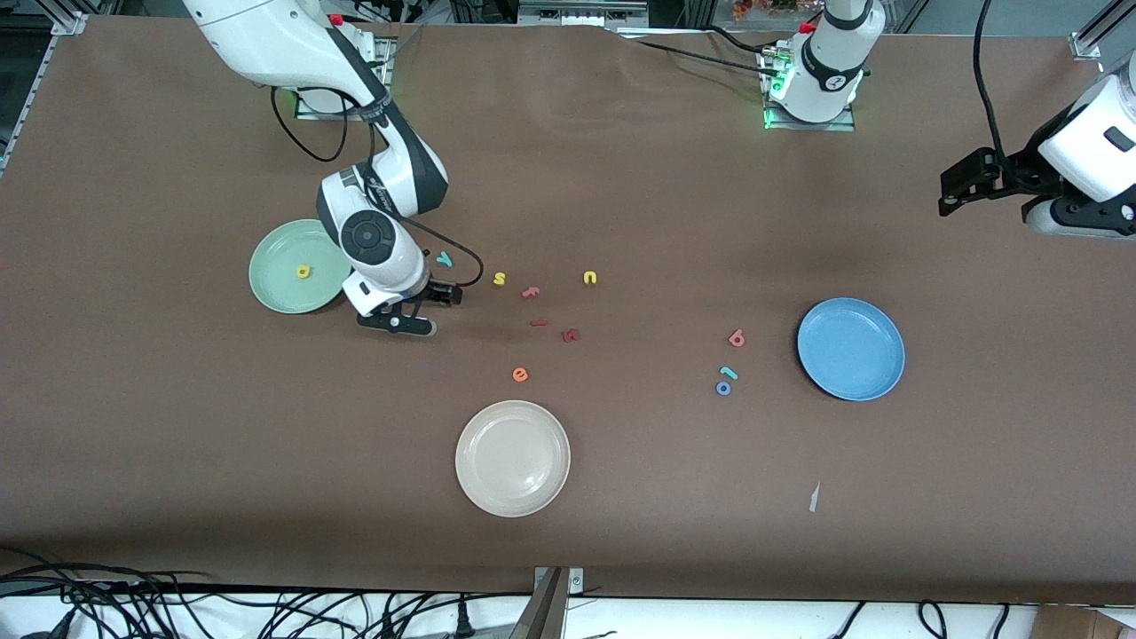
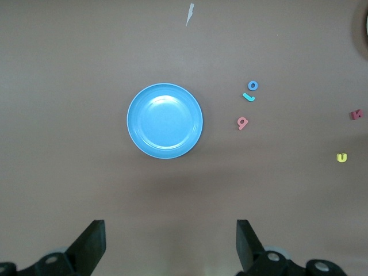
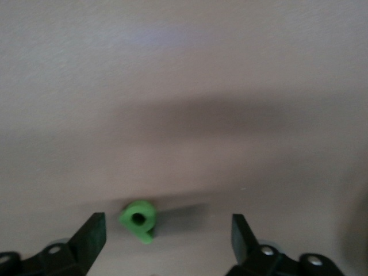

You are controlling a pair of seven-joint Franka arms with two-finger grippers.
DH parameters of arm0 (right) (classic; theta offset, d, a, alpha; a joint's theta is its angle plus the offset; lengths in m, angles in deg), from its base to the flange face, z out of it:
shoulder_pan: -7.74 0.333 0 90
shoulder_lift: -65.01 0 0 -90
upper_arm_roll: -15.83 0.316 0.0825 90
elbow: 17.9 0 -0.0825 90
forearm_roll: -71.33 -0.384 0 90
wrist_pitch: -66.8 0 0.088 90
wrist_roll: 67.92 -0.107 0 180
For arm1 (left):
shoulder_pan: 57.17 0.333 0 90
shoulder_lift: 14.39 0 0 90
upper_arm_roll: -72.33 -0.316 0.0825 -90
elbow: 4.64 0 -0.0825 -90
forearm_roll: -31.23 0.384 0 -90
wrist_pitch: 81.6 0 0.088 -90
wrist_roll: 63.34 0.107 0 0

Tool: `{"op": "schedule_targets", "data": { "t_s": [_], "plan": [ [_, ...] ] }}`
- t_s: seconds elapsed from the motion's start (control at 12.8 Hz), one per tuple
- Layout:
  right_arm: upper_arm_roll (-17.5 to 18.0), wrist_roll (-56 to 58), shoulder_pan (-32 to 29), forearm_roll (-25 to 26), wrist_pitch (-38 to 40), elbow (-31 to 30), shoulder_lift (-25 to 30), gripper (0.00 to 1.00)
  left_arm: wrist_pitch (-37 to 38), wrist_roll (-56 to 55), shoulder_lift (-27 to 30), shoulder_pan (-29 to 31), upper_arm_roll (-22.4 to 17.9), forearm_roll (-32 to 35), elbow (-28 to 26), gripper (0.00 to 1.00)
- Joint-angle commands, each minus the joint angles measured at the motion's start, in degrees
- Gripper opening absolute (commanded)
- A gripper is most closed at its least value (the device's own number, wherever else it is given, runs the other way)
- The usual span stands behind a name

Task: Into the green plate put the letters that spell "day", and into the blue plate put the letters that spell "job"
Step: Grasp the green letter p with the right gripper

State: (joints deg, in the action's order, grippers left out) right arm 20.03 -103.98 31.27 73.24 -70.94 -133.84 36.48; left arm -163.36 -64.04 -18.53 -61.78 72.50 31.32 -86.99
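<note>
Brown table [image 1: 621, 532]: blue plate [image 1: 850, 348] empty, ring [image 1: 723, 388], hook [image 1: 729, 373] and pink b [image 1: 736, 337] beside it. Right gripper [image 3: 167, 233], fingers apart, straddles green d [image 3: 139, 219] beside green plate [image 1: 275, 284] holding yellow a [image 1: 303, 272]. Left gripper [image 2: 169, 244] waits spread.

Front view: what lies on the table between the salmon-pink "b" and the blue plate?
Nothing: in the front view the stretch between the salmon-pink "b" and the blue plate is bare brown table; the left wrist view agrees.

Glossy blue plate [image 2: 165, 121], matt foam "d" [image 3: 139, 219], matt brown cloth-like table [image 1: 621, 497].
</note>
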Motion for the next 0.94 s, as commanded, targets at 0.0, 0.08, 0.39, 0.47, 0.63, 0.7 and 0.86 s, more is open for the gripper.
{"op": "schedule_targets", "data": {
  "t_s": [0.0,0.08,0.39,0.47,0.63,0.7,0.86],
  "plan": [
    [0.55,-0.42,0.2,-1.29,-0.42,1.15,-0.9,0.91,0.11,-0.35,0.19,-0.23,0.09,1.14,0.53,1.0],
    [0.55,-0.42,0.38,-1.29,-0.51,1.07,-1.08,0.91,0.2,-0.35,0.19,-0.23,0.09,1.14,0.53,1.0],
    [0.55,-0.07,0.38,-1.29,0.37,0.54,-0.38,0.88,0.2,-0.35,0.19,-0.23,0.09,1.14,0.53,1.0],
    [0.55,-0.32,0.38,-1.29,0.37,0.54,-0.38,0.85,0.2,-0.35,0.19,-0.23,0.09,1.14,0.53,1.0],
    [0.55,-0.24,0.38,-1.29,0.46,0.28,-0.38,0.84,0.2,-0.44,0.19,-0.23,0.09,1.05,0.53,1.0],
    [0.37,0.02,0.38,-1.29,0.55,-0.42,-0.29,0.84,0.2,-0.44,0.19,-0.23,0.09,1.05,0.53,1.0],
    [0.46,-0.24,0.38,-1.29,0.46,-0.34,-0.38,0.81,0.2,-0.62,0.19,-0.32,0.27,1.05,0.53,1.0]
  ]
}}
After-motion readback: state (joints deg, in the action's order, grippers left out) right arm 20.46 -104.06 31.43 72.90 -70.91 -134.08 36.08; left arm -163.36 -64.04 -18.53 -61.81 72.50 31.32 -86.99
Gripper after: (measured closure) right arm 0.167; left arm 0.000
